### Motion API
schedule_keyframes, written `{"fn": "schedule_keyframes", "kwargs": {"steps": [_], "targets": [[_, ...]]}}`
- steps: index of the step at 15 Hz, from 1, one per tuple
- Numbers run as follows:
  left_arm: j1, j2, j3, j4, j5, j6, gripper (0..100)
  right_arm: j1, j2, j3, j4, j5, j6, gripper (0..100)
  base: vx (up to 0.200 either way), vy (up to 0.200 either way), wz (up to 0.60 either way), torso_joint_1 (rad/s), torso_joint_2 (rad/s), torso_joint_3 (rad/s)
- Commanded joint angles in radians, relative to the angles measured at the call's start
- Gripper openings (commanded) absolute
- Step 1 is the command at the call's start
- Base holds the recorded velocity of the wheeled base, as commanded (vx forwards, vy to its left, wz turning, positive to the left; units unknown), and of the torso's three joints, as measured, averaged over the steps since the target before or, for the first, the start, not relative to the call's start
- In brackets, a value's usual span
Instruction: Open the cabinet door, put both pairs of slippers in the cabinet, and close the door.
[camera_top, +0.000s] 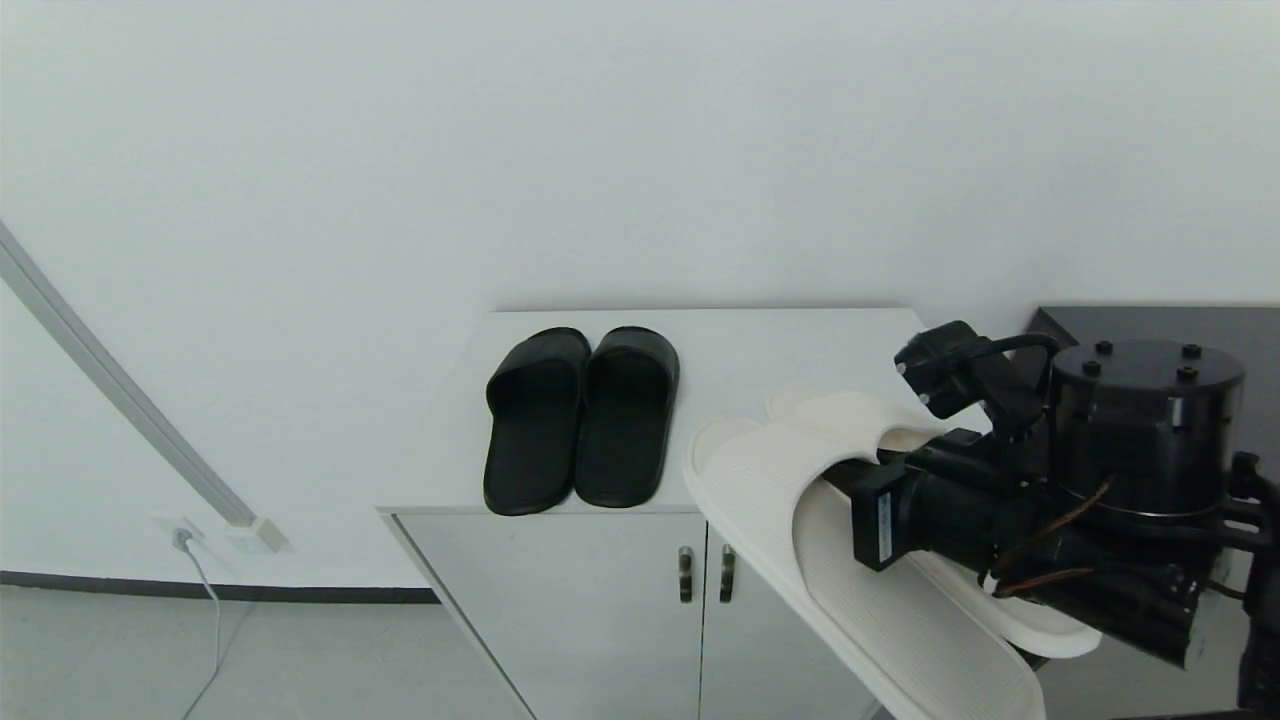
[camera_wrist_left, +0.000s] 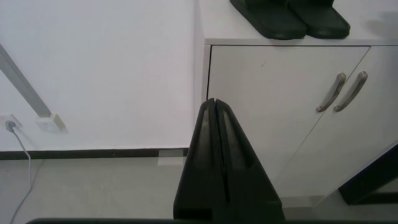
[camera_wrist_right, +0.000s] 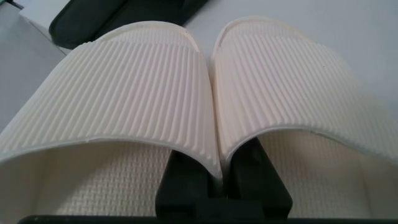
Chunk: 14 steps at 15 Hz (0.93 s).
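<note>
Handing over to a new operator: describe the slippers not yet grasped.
Look at the white cabinet against the wall. On its top, front left, lies the black pair. The cream pair is ribbed and held by the right gripper.

bare test room: blank white wall (camera_top: 640, 150), white cabinet (camera_top: 560, 600), wall socket (camera_top: 180, 528).

The left gripper (camera_wrist_left: 214, 109), jaws pressed flat together, points at the white cabinet (camera_wrist_left: 261, 87) near its corner. Both doors (camera_wrist_left: 267, 124) are shut, their handles (camera_wrist_left: 343, 92) side by side. Black slippers (camera_wrist_left: 289, 18) sit on top at the front edge. A cable (camera_wrist_left: 22, 155) hangs from a wall socket (camera_wrist_left: 9, 124).
</note>
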Motion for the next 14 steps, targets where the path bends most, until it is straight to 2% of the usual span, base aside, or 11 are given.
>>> {"fn": "schedule_keyframes", "kwargs": {"steps": [1, 9, 14], "targets": [[0.0, 0.001, -0.001, 0.0, 0.0, 0.0, 0, 0.008, -0.052, 0.038, -0.002, 0.002, 0.001, 0, 0.0, 0.0, 0.0, 0.0, 0.0, 0.0], [0.0, 0.001, -0.001, 0.0, 0.0, 0.0, 0, 0.021, -0.03, 0.048, -0.002, 0.004, 0.0, 0, 0.0, 0.0, 0.0, 0.0, 0.0, 0.0], [0.0, 0.001, -0.001, 0.0, 0.0, 0.0, 0, 0.021, -0.033, 0.052, 0.001, 0.004, -0.005, 0, -0.2, 0.0, 0.0, 0.002, 0.0, 0.001]]}}
